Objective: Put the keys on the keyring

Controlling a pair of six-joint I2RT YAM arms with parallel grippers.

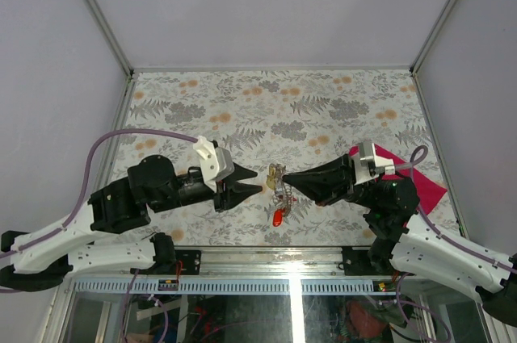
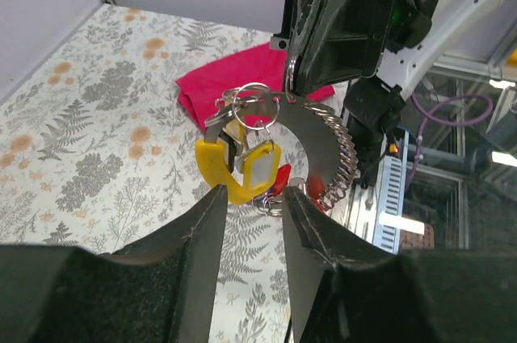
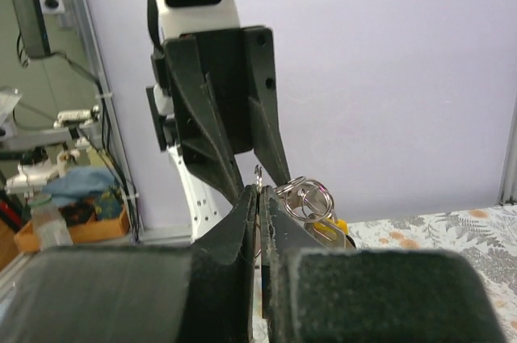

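My right gripper (image 1: 289,179) is shut on the keyring (image 2: 325,143), a silvery loop with a coiled spring stretch, held above the table's near middle. A sliver of the keyring (image 3: 258,172) pokes up between the shut right gripper (image 3: 260,190) fingers. Keys with yellow heads (image 2: 242,169) hang from it on small split rings (image 3: 308,198), and a red-headed key (image 1: 278,216) dangles lowest. My left gripper (image 1: 250,190) faces them from the left. The left gripper (image 2: 252,191) stands open just short of the yellow keys, with nothing between its fingers.
A magenta cloth (image 1: 420,181) lies on the floral table cover at the right, partly under the right arm. The metal rail of the table's near edge (image 1: 291,254) runs well short of both grippers. Grey walls close in the sides and back.
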